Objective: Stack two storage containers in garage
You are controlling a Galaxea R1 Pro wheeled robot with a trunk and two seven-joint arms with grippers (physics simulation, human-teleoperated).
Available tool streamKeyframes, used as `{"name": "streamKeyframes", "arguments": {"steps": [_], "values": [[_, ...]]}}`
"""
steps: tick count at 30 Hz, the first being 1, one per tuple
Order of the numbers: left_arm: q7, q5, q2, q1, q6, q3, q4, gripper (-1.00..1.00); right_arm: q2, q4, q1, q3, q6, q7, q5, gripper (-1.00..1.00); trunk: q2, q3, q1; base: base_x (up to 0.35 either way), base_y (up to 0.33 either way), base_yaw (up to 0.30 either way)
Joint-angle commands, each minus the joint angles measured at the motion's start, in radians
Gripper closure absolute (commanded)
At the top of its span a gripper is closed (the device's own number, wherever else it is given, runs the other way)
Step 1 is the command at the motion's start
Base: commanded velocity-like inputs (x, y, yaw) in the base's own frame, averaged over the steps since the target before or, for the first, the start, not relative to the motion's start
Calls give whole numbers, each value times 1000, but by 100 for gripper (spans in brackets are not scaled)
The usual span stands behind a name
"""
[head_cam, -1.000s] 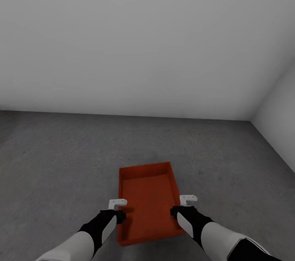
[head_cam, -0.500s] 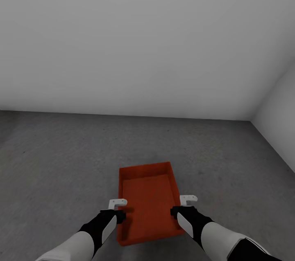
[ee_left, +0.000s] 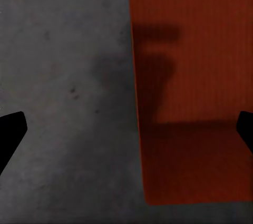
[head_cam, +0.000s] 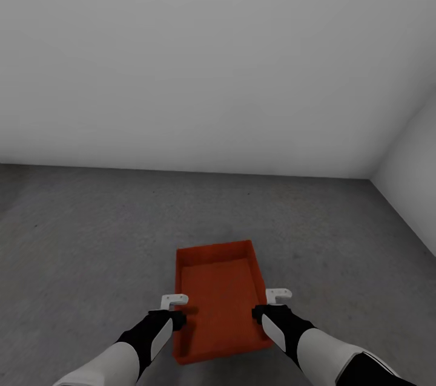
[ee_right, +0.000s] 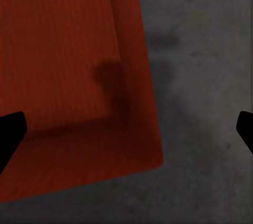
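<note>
Storage container (head_cam: 218, 301): orange-red, open-topped, lying flat on the rough dark grey floor (head_cam: 91, 235) of the garage, just ahead of the robot, long axis pointing away towards the pale wall (head_cam: 212, 59). Sits in the same spot and at the same angle as a second ago and half a second ago. No lift, no slide, no tilt. Reads as a pause with the container already set down, so the first half of the stacking looks done. Holds nothing inside and carries nothing on top, so the stack itself is not yet built.

Left gripper (head_cam: 174, 300) beside the left long wall, right gripper (head_cam: 278, 295) beside the right long wall, both unmoved across the three head views. Both spread wide and pinching nothing. In each wrist view, dark fingertips at opposite edges of the picture, with the container's wall and bare floor between them. Probably hovering above the rim rather than touching it, though height is hard to judge from these angles.

Near end of the container close to the picture's lower edge in the head view, its near corners flanked by the forearms. Wrist views blurred and dim, with part of the container cut off in each
</note>
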Motion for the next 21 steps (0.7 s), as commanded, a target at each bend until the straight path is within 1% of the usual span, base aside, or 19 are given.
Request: {"name": "streamKeyframes", "arguments": {"steps": [1,21], "values": [[5,8,0,0,5,-2,-2,-100,0,-2,0,8,7,-6,-6,-100,7,2,-4,0,0,0],[10,8,0,0,6,-2,0,-100,0,-2,0,8,7,-6,-6,-100,147,65,-81,0,0,0]]}}
